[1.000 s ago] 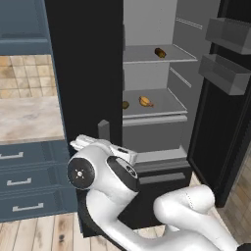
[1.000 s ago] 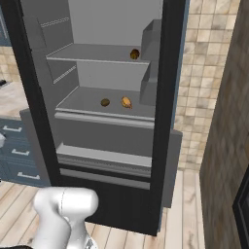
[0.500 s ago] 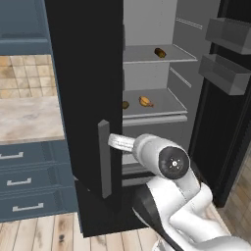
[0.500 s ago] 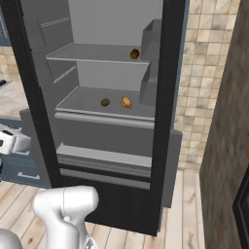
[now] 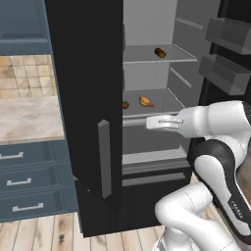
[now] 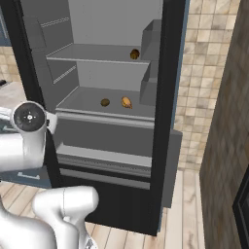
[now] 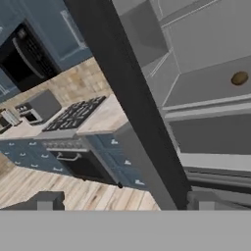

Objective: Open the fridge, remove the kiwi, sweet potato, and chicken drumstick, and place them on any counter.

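The fridge (image 5: 147, 147) stands with both black doors swung open and its light grey shelves showing. On the upper shelf lies the sweet potato (image 5: 160, 52) (image 6: 134, 54). One shelf below, the round kiwi (image 5: 125, 104) (image 6: 104, 102) (image 7: 239, 78) rests beside the golden chicken drumstick (image 5: 145, 101) (image 6: 126, 102). My gripper (image 5: 151, 123) (image 7: 125, 203) hovers in front of that lower shelf's front edge, pointing left, open and empty. In the hand view the left door's black edge (image 7: 127, 103) runs diagonally between the fingertips (image 7: 49, 201). The beige counter (image 5: 27, 120) lies left of the fridge.
The left door (image 5: 83, 98) with its grey handle (image 5: 104, 157) juts toward me between the counter and the fridge interior. Door bins (image 5: 228, 73) hang on the right door. Blue-grey drawers (image 5: 24, 181) sit under the counter. A black stove (image 7: 73, 115) and microwave (image 7: 24, 54) lie farther left.
The arm has swung up and to the right, from beside the left door's handle to the front of the open compartment. The doors and the foods have stayed put.
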